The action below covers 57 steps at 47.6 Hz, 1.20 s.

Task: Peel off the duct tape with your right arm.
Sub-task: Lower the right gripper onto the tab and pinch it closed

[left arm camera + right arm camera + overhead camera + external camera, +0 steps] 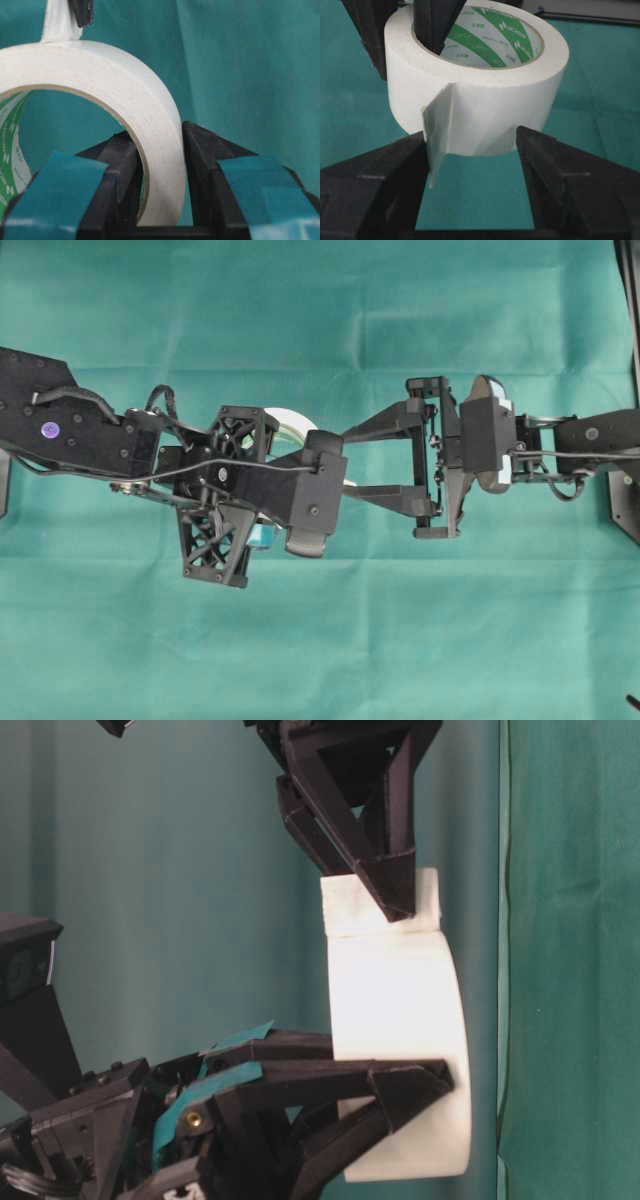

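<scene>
The green cloth lies under 2 arms. From overhead the left gripper hides most of the duct tape, its fingers clamped across the roll's wall. The right gripper stands partly open astride the loose tab, one finger touching it; grip uncertain.

Duct tape: white roll, inner core printed with green logos and lettering. Its wall is pinched between the left claw fingers, one inside the ring, one outside. Loose white tab lifted off the roll's outer face, lying between the right arm's claw fingers, against one of them
</scene>
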### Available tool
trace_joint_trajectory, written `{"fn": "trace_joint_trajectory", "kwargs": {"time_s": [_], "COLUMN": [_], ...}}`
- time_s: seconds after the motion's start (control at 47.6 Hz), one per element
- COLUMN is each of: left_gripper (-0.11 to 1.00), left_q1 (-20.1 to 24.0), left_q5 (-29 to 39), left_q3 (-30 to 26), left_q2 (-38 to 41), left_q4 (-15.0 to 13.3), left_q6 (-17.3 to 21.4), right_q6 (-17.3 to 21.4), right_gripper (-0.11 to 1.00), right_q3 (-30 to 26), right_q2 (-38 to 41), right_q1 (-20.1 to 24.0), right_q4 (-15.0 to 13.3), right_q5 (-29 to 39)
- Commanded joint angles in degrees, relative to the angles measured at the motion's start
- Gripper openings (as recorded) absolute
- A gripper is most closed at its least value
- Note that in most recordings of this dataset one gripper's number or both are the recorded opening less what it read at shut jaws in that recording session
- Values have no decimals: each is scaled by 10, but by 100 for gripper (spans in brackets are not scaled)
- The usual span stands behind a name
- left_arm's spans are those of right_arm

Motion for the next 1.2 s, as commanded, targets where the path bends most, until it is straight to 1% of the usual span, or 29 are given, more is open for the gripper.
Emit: {"fn": "trace_joint_trajectory", "kwargs": {"time_s": [0.0,0.21,0.336,0.651,0.756,0.84,0.924,1.176], "left_gripper": [21,21,21,21,21,21,21,21], "left_q1": [0,0,0,0,0,0,0,0], "left_q5": [-3,-4,-3,-3,-4,-4,-3,-3], "left_q3": [-8,-8,-8,-9,-8,-8,-8,-7], "left_q2": [-15,-15,-15,-14,-14,-14,-14,-14], "left_q4": [1,1,2,1,1,1,1,1], "left_q6": [1,1,1,1,1,2,2,1], "right_q6": [1,3,4,7,7,7,7,7], "right_gripper": [19,13,13,12,8,1,-2,-4], "right_q3": [-13,-15,-17,-21,-23,-23,-23,-21], "right_q2": [-5,-5,-5,4,6,6,6,6], "right_q1": [0,7,18,18,18,18,18,18], "right_q4": [1,1,1,1,1,0,1,0], "right_q5": [-5,-5,-5,-5,-4,-5,-5,-5]}}
